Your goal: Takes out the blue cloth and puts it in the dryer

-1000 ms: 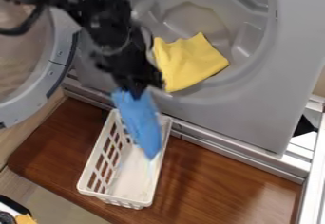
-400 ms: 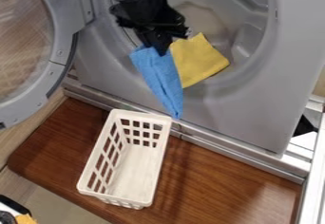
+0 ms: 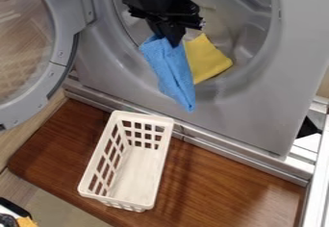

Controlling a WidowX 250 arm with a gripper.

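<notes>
A blue cloth point(image 3: 172, 69) hung by its upper end from a black gripper point(image 3: 169, 39), the jaws clenched on the fabric, at the mouth of a gray dryer point(image 3: 247, 113). Its loose end draped down in front of the dryer's lower rim. In the way, partly hidden behind it, a yellow cloth point(image 3: 206, 60) lay on that same rim; whether the two touched could not be told. The dryer's round door point(image 3: 61, 57) stood swung open to one side of the mouth. Along the dryer's foot ran a metal rail point(image 3: 234, 155), and just beyond it, on a brown wooden bench point(image 3: 225, 182), sat a white slotted basket point(image 3: 132, 203), its narrow end toward the dryer.
</notes>
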